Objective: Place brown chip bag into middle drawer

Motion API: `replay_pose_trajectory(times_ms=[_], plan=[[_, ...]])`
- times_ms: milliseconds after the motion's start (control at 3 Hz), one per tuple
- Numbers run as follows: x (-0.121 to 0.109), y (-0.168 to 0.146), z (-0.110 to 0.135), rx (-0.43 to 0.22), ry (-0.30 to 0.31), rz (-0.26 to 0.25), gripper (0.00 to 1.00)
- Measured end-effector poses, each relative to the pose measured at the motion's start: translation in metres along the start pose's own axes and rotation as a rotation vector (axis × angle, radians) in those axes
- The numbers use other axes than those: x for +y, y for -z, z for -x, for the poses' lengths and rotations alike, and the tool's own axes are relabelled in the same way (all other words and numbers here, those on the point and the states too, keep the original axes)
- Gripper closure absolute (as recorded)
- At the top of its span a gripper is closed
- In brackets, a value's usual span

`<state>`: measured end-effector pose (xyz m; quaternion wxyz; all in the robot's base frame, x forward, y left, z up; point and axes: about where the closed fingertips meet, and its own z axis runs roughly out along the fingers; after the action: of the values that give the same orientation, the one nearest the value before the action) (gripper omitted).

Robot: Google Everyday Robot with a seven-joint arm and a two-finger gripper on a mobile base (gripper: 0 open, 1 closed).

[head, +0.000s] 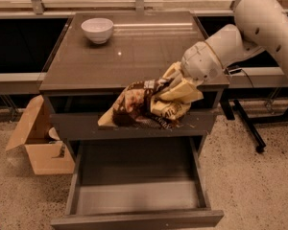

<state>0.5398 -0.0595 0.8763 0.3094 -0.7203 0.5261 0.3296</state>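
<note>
The brown chip bag (pixel 143 105), crumpled, dark brown with tan-yellow areas, hangs in the air in front of the cabinet's front edge. My gripper (pixel 178 86) is shut on the bag's right end, and the white arm reaches in from the upper right. The bag covers part of the closed upper drawer front (pixel 81 126). Directly below, the middle drawer (pixel 134 198) stands pulled out, with a lighter grey floor and nothing in it. Its plain front panel (pixel 134 220) is at the bottom of the view.
A white bowl (pixel 97 29) sits at the back left of the cabinet top (pixel 134 51). An open cardboard box (pixel 38 145) stands on the floor left of the cabinet. A dark table leg (pixel 249 128) stands to the right.
</note>
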Motion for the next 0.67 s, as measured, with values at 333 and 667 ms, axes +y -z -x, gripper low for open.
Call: replay_pose_trajectory(times_ms=[333, 667], plan=[[0.004, -0.008, -0.005, 0.001, -0.013, 0.018, 1.0], [0.008, -0.023, -0.015, 0.068, 0.0, 0.043, 1.0]])
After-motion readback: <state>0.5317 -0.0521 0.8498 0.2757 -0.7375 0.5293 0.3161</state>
